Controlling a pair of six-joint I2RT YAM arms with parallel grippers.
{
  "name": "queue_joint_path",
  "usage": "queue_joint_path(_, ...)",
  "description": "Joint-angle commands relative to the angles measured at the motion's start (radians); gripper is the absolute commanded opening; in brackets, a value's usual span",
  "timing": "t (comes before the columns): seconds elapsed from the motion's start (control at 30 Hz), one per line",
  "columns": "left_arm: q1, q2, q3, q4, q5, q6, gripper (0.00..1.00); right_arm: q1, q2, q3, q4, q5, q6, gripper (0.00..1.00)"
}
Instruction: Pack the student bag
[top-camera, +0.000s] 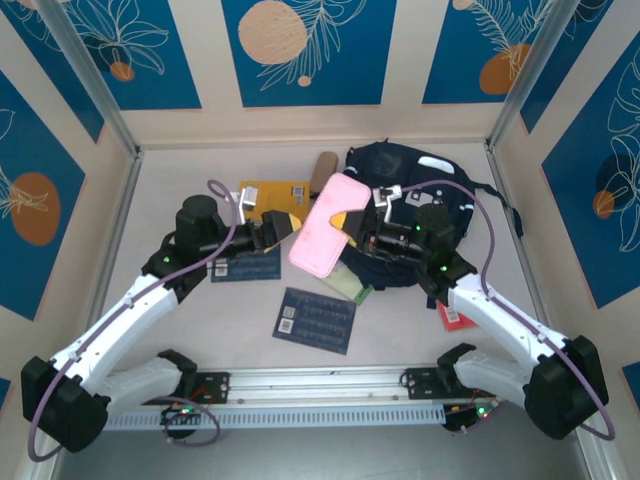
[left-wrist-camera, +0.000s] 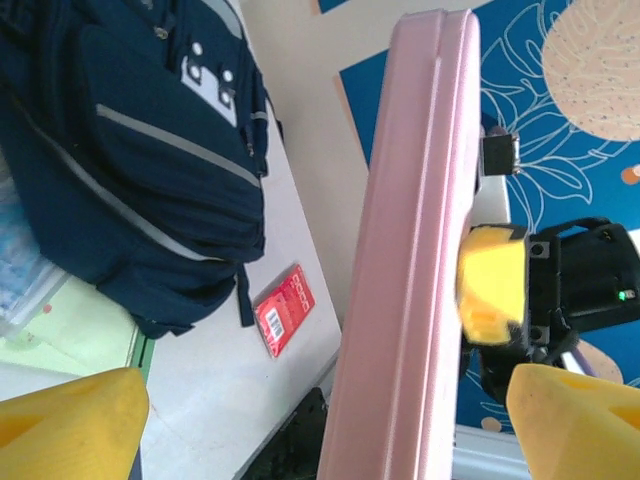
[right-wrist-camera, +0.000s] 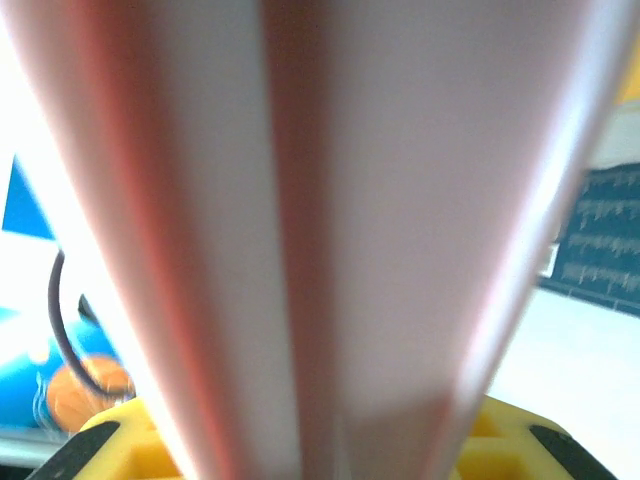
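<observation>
Bright, even light; blurred close-up

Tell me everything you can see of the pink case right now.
The pink case is a flat, rounded-corner rectangle, smooth and slightly padded-looking, with a seam line running along its narrow edge. It hangs tilted above the table, by the student bag. The right tool is shut on one side; the left tool stands open around the other, seemingly not touching.

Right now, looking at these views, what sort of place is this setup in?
Most likely a robot data-collection booth, not a classroom: a tabletop boxed in by blue leaf-patterned wall panels on metal frame posts, with two arms bolted to a rail and a student bag staged there.
</observation>
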Motion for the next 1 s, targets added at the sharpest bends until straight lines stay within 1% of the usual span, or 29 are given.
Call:
queue_joint_path(0.0,-0.027,-0.02,-0.042,0.052,-0.064,-0.05,0.92,0.009,-0.041,-0.016,-0.045,0.228,0.099,0.19)
queue_joint_path(0.2,-0.116,0.034,-0.033,0.127,-0.139,-0.08,0.93,0.051,-0.039,-0.029,-0.035,0.361,0.16,0.19)
queue_joint_path(0.37,-0.183,0.109,-0.011,0.21,-0.184,-0.126,0.91,0.08,-0.023,-0.04,0.005,0.42,0.188,0.18)
queue_joint_path(0.43,-0.203,0.142,0.007,0.224,-0.197,-0.132,0.86,0.093,-0.02,-0.041,0.007,0.442,0.195,0.18)
queue_joint_path(0.53,-0.214,0.171,0.021,0.24,-0.227,-0.144,0.73,0.109,-0.02,-0.05,0.014,0.463,0.2,0.18)
queue_joint_path(0.63,-0.214,0.174,0.021,0.246,-0.269,-0.149,0.62,0.119,-0.023,-0.064,0.026,0.478,0.209,0.18)
queue_joint_path(0.77,-0.214,0.165,0.017,0.253,-0.317,-0.15,0.61,0.129,-0.031,-0.081,0.019,0.494,0.216,0.18)
queue_joint_path(0.9,-0.215,0.171,0.021,0.264,-0.327,-0.161,0.54,0.148,-0.03,-0.095,0.014,0.512,0.227,0.18)
queue_joint_path(0.97,-0.215,0.172,0.023,0.262,-0.329,-0.16,0.54,0.154,-0.029,-0.098,0.013,0.514,0.225,0.2)
